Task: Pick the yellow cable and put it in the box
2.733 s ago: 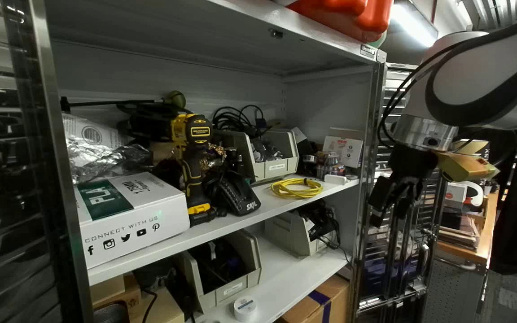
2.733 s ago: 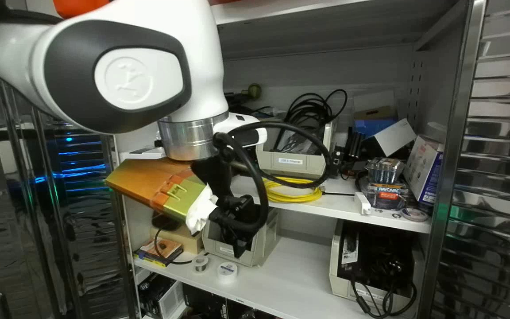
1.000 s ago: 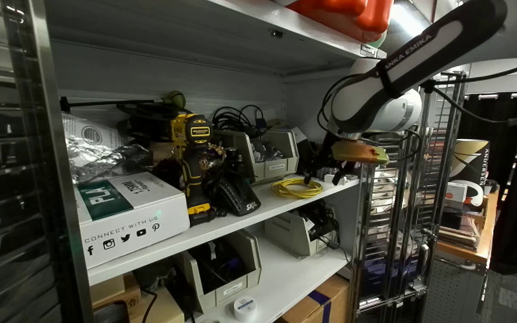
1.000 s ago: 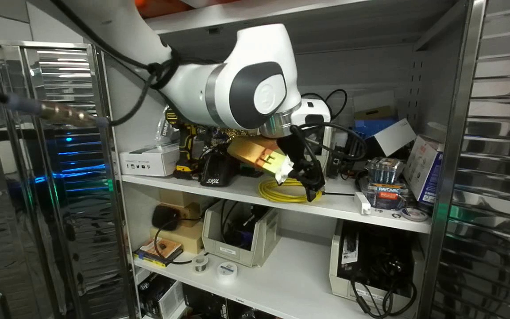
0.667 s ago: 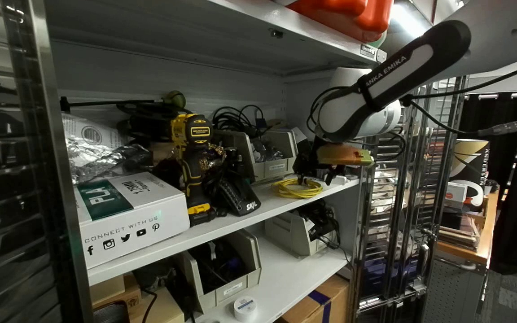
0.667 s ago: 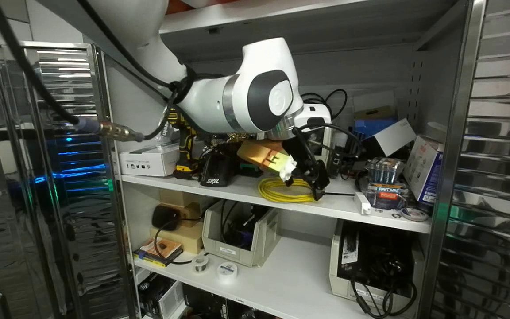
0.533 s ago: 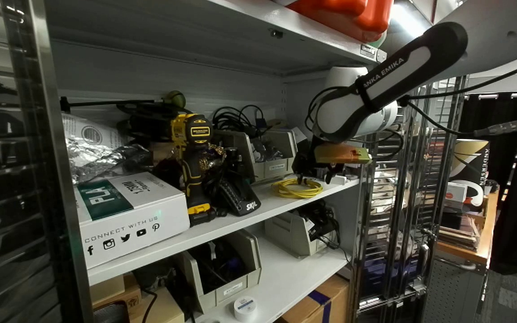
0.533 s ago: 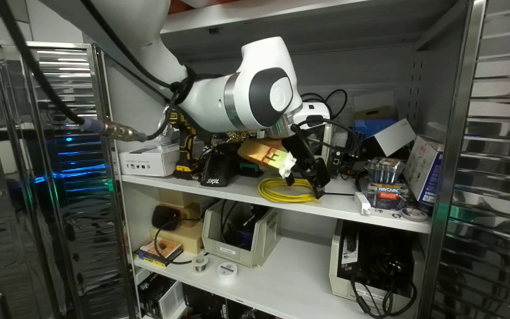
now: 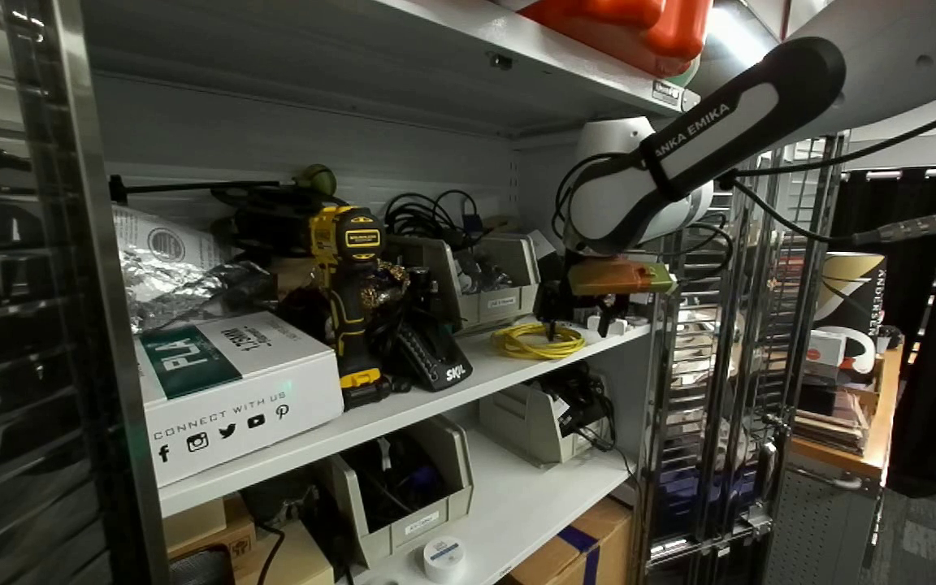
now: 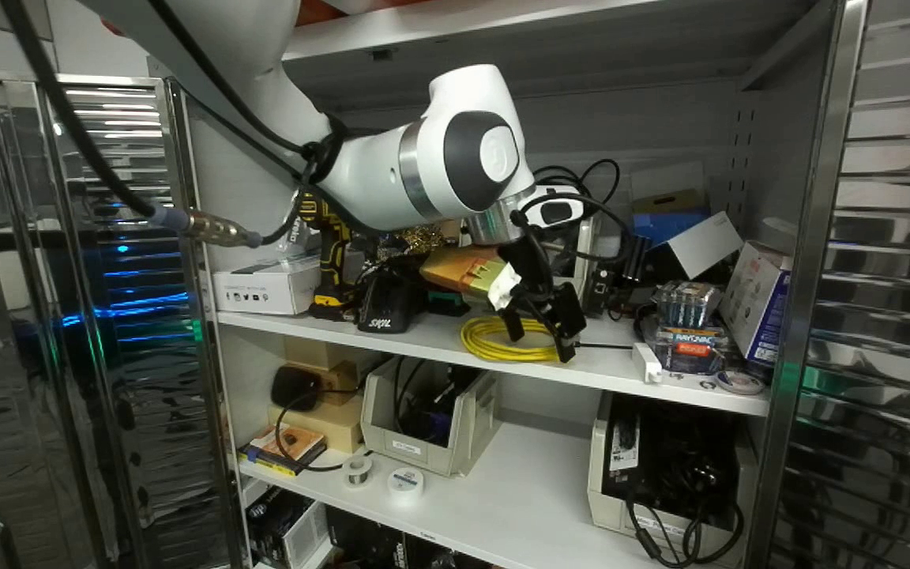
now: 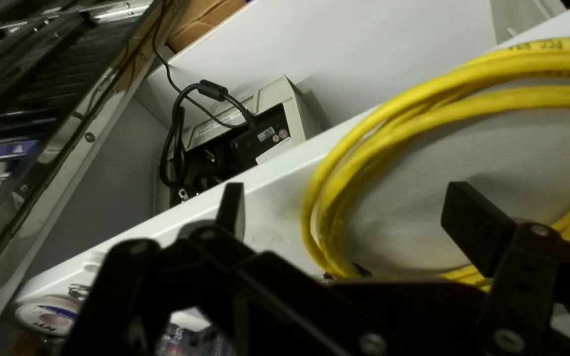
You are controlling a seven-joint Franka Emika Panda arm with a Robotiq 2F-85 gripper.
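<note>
Hand (image 11: 347, 198) spread wide, straddling right side of yellow cable (image 9: 539, 353), nothing gripped! Cable lies coiled on shelf (image 9: 480, 361). Reach looks done; pinch, lift, drop to come, probably into pale grey box (image 9: 523, 302) on far side.

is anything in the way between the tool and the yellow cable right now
Nothing visible. In the wrist view the tool is open, with one side of the yellow cable showing between its jaws and no other thing lying over it there. The shelf is underneath, not in between.
</note>
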